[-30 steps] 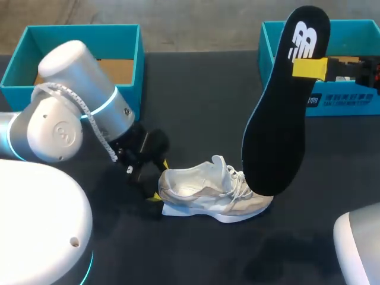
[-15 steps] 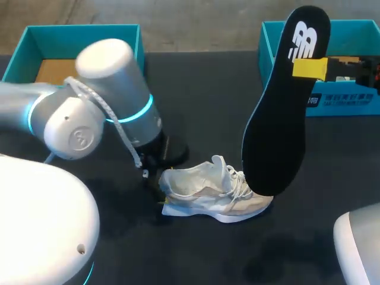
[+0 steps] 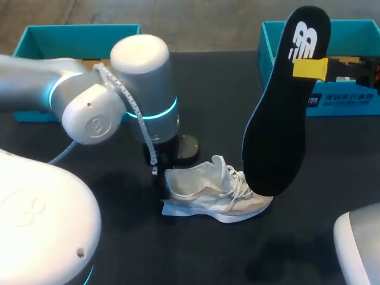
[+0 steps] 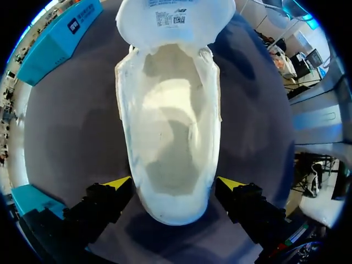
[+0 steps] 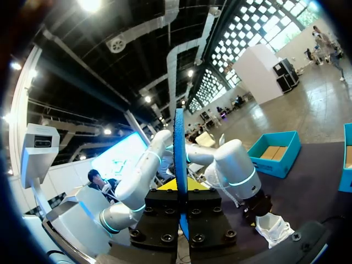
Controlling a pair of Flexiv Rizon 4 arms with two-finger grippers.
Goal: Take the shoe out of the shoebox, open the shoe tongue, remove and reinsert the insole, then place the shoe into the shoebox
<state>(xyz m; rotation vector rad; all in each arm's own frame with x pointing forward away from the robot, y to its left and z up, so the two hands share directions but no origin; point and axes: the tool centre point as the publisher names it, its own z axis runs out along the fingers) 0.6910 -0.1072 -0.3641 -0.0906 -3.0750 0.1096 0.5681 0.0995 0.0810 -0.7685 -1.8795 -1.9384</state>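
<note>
Your left end effector (image 4: 174,182) swung in astride the shoe (image 3: 208,193) heel. The right end effector (image 5: 181,190) pinches the insole (image 3: 279,119); the shoe lies outside both shoeboxes (image 3: 80,29).

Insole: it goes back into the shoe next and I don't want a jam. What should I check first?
1. Black foam insole clamped in right pincer: ok.
2. White lace-up shoe upright on the dark table: ok.
3. White tongue folded forward, opening empty: ok.
4. Left pincer at the heel: ok.
5. Its hold on the heel: cannot tell.
6. Insole lined up with the opening: not ok, it stands upright, away from it.
</note>
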